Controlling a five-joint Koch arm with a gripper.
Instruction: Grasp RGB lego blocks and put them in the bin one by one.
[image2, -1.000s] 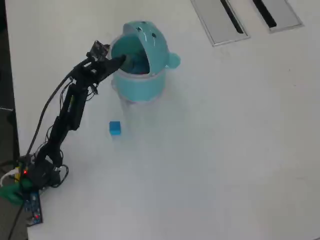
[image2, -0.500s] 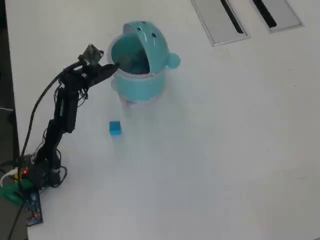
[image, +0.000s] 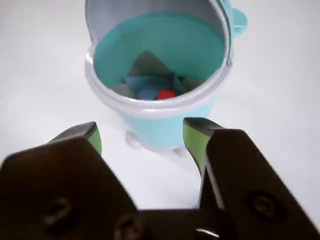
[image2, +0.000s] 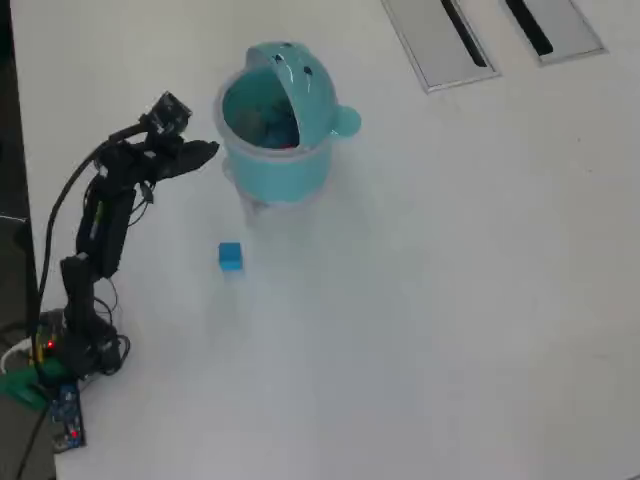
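Wrist view first: gripper (image: 142, 135) jaws stand spread wide with nothing between them, green pads facing each other across an empty gap. Straight ahead of the tips, and close, sits the bin (image: 165, 127), lid tipped back so I look down into it. Inside I can pick out a red block (image: 166, 94) lying among blurred blue shapes; I cannot tell whether a yellow-green one is in there too. My worry from this angle is how near the bin's clear rim is to the jaws: if I swing sideways without lifting clear, a fingertip could clip the rim and shove or tip the bin.

Overhead view: the gripper hangs just beside the bin's rim, on its left in this picture, apart from it. The blue block (image2: 231, 256) lies on the white table (image2: 450, 300) below and a little right of the gripper as this view shows it, near the bin's foot. I judge that block to be next. Risks there: it is small, so a slightly off-centre closing could squirt it away, possibly against the bin's base, where the jaws would have little room to straddle it. The cable (image2: 65, 215) trailing along the arm could also snag in a low reach.
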